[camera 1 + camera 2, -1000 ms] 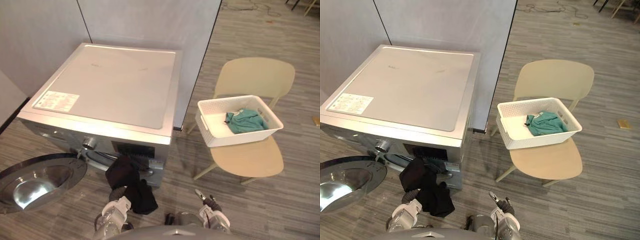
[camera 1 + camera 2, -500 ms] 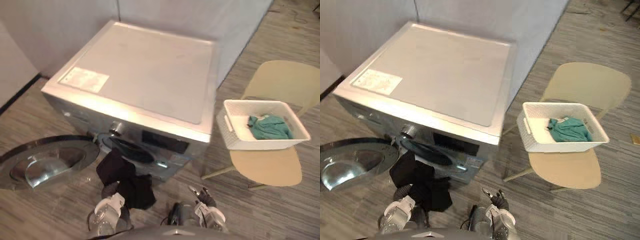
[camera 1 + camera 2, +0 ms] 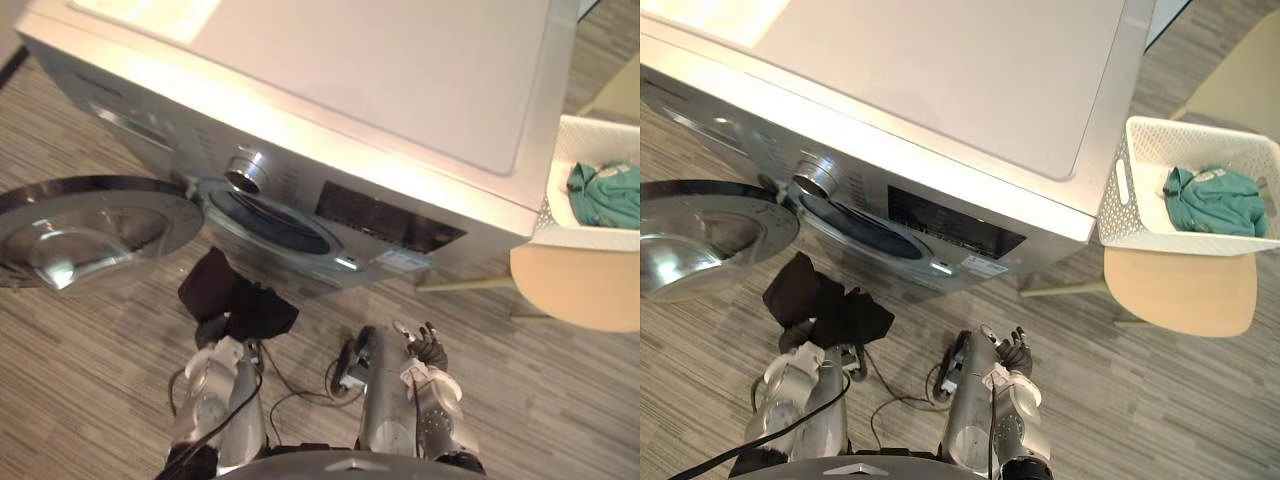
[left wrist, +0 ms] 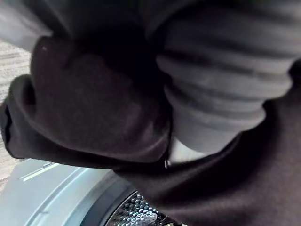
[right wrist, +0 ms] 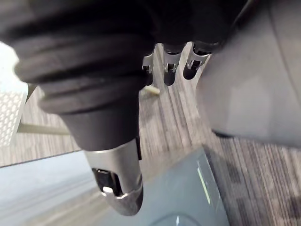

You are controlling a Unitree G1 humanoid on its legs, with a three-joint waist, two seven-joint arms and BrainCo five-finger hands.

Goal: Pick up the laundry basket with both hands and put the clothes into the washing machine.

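Observation:
A black garment (image 3: pixel 235 300) hangs over my left hand (image 4: pixel 221 94), just in front of and below the washing machine's (image 3: pixel 330 100) round drum opening (image 3: pixel 270 220). The cloth (image 4: pixel 94 108) covers that hand, and the perforated drum (image 4: pixel 136 216) shows past it. My right hand (image 3: pixel 428 350) is low beside my body with its fingers (image 5: pixel 171 66) relaxed and holding nothing. The white laundry basket (image 3: pixel 1140 215) stands on a beige chair (image 3: pixel 1180 290) to the right, with a teal garment (image 3: pixel 1215 198) inside.
The machine's round door (image 3: pixel 90 225) is swung open to the left, low above the grey wood-pattern floor (image 3: pixel 80 340). The chair and basket stand close against the machine's right side.
The whole picture has shifted: the camera now looks more steeply down and stands closer to the machine. The black garment remains at my left hand by the drum opening.

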